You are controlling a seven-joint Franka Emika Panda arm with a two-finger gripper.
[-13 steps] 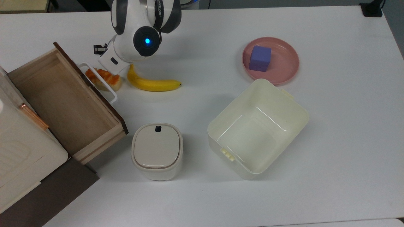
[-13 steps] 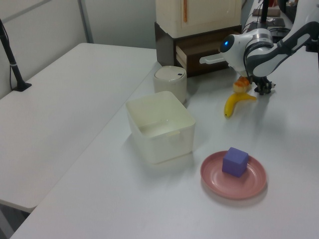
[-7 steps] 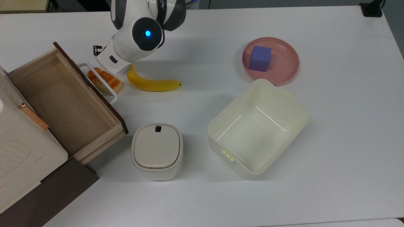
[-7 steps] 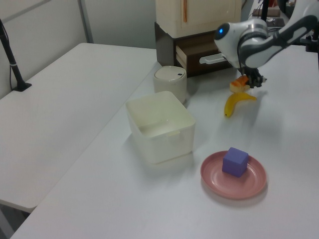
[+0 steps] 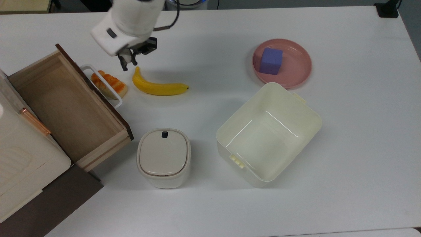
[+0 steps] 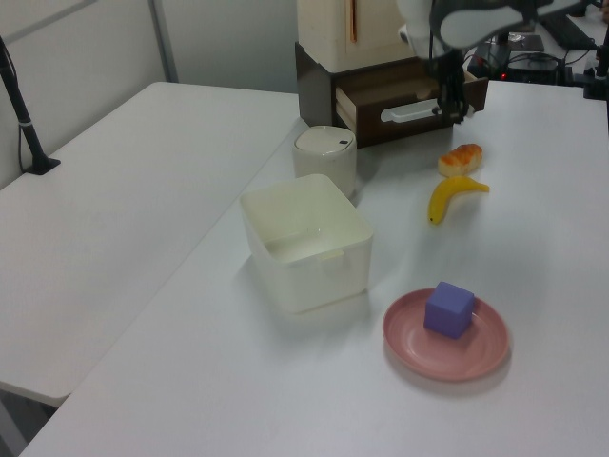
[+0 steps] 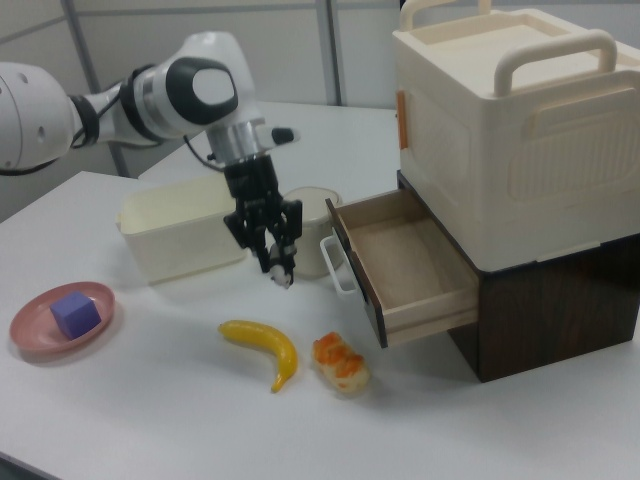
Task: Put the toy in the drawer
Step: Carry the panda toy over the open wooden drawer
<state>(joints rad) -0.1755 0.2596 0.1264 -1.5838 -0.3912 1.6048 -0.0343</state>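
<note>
Bench: flat, matte white, carries every item.

Drawer: shallow light-wood tray with a dark brown front and white loop handle. It stands pulled open and empty at the bench edge on the top view's left, ready to receive.

Bin: cream plastic, rounded walls, empty, mid-bench.

Lidded canister: smooth, cream, closed, just off the drawer's corner.

Plate: pink, round, holding a purple cube with a matte face.

Banana: yellow, curved, beside a glazed bread roll that lies against the drawer handle.

Gripper: raised above the bench by the banana's stem end, short of the drawer. Its fingers pinch a small black-and-white piece, judged to be the toy, lifted for carrying over the drawer front.
</note>
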